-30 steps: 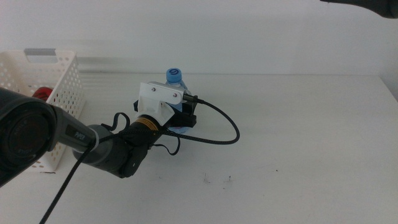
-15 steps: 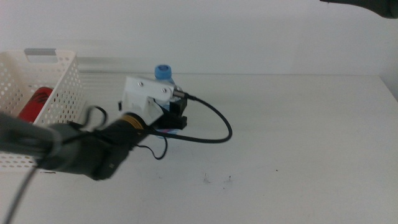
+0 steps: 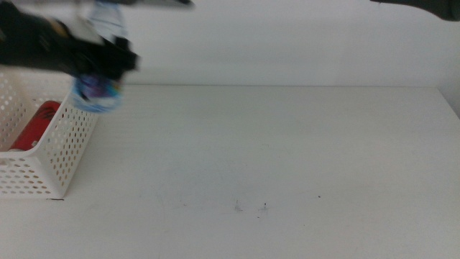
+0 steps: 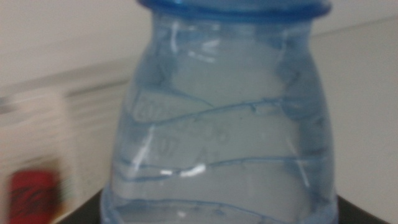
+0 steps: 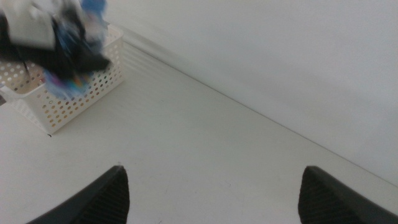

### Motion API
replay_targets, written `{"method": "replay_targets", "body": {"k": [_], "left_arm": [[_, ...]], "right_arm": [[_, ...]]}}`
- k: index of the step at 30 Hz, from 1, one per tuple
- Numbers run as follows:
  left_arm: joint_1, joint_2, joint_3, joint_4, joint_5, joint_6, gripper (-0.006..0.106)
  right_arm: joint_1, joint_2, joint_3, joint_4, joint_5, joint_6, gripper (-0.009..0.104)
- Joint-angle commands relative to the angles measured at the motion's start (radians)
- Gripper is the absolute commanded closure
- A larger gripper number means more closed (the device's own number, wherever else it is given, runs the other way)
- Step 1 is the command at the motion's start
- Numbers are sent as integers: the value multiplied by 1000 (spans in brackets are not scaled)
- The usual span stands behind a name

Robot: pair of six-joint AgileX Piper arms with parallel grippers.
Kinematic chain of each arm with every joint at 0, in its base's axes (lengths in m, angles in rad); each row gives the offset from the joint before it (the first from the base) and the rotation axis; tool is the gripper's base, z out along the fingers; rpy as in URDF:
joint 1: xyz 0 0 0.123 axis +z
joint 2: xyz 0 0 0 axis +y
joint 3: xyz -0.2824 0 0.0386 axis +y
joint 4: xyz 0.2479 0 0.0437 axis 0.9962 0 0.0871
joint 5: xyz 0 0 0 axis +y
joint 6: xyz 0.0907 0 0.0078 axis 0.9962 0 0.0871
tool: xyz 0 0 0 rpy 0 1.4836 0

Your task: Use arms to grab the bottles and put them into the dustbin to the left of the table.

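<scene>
The small clear water bottle point(image 3: 99, 92) with its blue cap hangs in the air over the right rim of the white perforated dustbin point(image 3: 68, 144) at the table's left end. My left gripper point(image 3: 108, 66) is shut on it, motion-blurred in the middle view. In the left wrist view the bottle point(image 4: 221, 124) fills the picture between the dark jaws. A red cola can point(image 3: 39, 124) lies inside the dustbin, and the can point(image 4: 34, 196) also shows past the bottle. My right gripper point(image 5: 227, 193) hovers high above the table, open and holding nothing.
The white table point(image 3: 287, 158) stretches right of the dustbin with a few tiny dark specks point(image 3: 250, 208) near the front. The right arm point(image 3: 424, 6) shows only at the top right corner. The dustbin point(image 5: 74, 87) sits far from the right gripper.
The left gripper has lifted the water bottle off the table's middle and swung it fast to the left and up, to above the dustbin's right rim. The right arm has stayed still.
</scene>
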Motion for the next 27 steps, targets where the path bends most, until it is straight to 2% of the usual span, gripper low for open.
{"method": "replay_targets", "body": {"k": [1,7,12,19,27], "left_arm": [[82,18,-140,-106,162,148,102],[271,135,-425,-105,467,201,102],[378,254,-575,-105,555,235,102],[481,400,-605,-98,573,281,102],[498,534,-605,-122,573,304,102]], "right_arm": [[1,-3,-7,-3,-1,-3,5],[1,-3,-7,-3,-1,-3,5],[1,-3,-7,-3,-1,-3,5],[1,-3,-7,-3,-1,-3,5],[1,-3,-7,-3,-1,-3,5]]}}
